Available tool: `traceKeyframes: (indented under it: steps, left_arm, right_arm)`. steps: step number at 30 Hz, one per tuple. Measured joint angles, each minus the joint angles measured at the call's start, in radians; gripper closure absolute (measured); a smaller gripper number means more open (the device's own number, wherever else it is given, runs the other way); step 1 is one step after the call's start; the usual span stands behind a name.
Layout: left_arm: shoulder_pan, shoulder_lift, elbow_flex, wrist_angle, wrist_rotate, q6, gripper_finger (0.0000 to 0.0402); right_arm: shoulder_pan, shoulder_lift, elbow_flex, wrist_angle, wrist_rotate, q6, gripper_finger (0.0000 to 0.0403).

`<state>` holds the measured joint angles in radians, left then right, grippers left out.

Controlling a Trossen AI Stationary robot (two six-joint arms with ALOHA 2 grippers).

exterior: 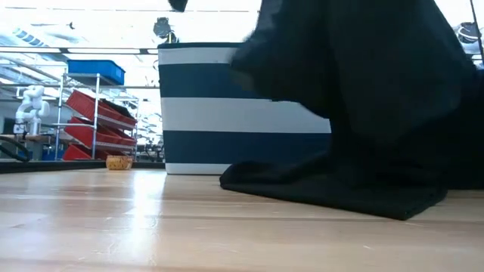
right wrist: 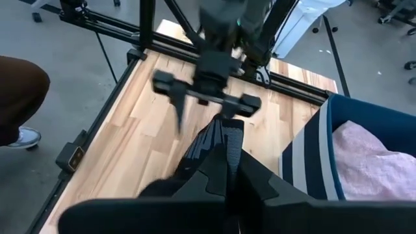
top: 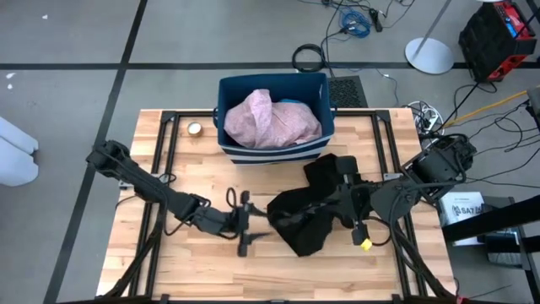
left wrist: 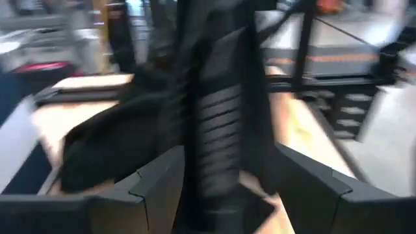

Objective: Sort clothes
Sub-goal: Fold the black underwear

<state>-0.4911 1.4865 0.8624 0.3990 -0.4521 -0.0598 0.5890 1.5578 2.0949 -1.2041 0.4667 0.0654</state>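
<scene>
- The black garment [top: 314,213] lies on the worktop [top: 211,270] just in front of the bin [top: 274,154], between the two arms, part of it lifted off the wood.
- The right jaws [right wrist: 224,153] are closed tight on a fold of the garment; the right wrist view shows dark ribbed cloth pinched between them, and the low view shows the cloth hanging from above with its lower edge lying on the worktop.
- The left jaws [top: 245,226] stand partly open, holding nothing, level with the garment's end farthest from the right arm and just beside it.
- From the left jaws the cloth lies straight ahead: the left wrist view shows it filling the gap between the open fingers [left wrist: 149,195].
- The garment's long axis runs slantwise, from near the bin at the back right to the front left.
- The left arm is the nearer one to the free end; my guess is that end is the next thing to be taken.
- The pink garment [top: 270,118] already sits inside the bin, well behind the black one.
</scene>
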Motion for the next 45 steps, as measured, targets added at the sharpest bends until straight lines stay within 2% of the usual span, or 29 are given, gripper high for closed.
traceKeyframes:
  steps: [2,7,13,17,21,24,28,34,39,45]
  left_arm:
    - [0.001,0.000,-0.087,0.097,-0.047,-0.029,0.0166]
    - [-0.005,0.000,-0.218,0.206,-0.072,-0.127,0.0166]
    - [-0.025,0.060,-0.278,0.299,0.015,-0.247,0.0166]
    - [-0.051,0.165,-0.283,0.434,0.028,-0.245,0.0166]
    - [-0.054,0.283,-0.264,0.518,-0.050,-0.247,0.0166]
    - [-0.047,0.337,-0.247,0.539,-0.066,-0.267,0.0166]
    - [-0.029,0.345,-0.221,0.547,-0.076,-0.274,0.0166]
    - [-0.017,0.346,-0.196,0.546,-0.084,-0.196,0.0166]
    - [-0.015,0.346,-0.196,0.566,-0.147,-0.197,0.0166]
    - [-0.015,0.346,-0.196,0.602,-0.153,-0.220,0.0166]
  right_arm:
    - [-0.002,0.000,0.000,0.000,-0.001,-0.003,0.0403]
    - [-0.014,0.000,0.000,0.000,-0.001,-0.012,0.0403]
    - [-0.037,0.000,0.000,0.003,-0.002,-0.033,0.0403]
    - [-0.058,0.000,0.000,0.006,0.001,-0.039,0.0403]
    - [-0.076,0.000,0.000,0.019,-0.005,-0.044,0.0403]
    - [-0.086,0.000,0.000,0.035,-0.028,-0.046,0.0403]
    - [-0.086,0.000,0.000,0.045,-0.030,-0.054,0.0403]
    - [-0.086,0.000,0.000,0.044,-0.031,-0.059,0.0403]
    - [-0.086,0.000,0.000,0.044,-0.055,-0.055,0.0403]
    - [-0.086,0.000,0.000,0.044,-0.055,-0.048,0.0403]
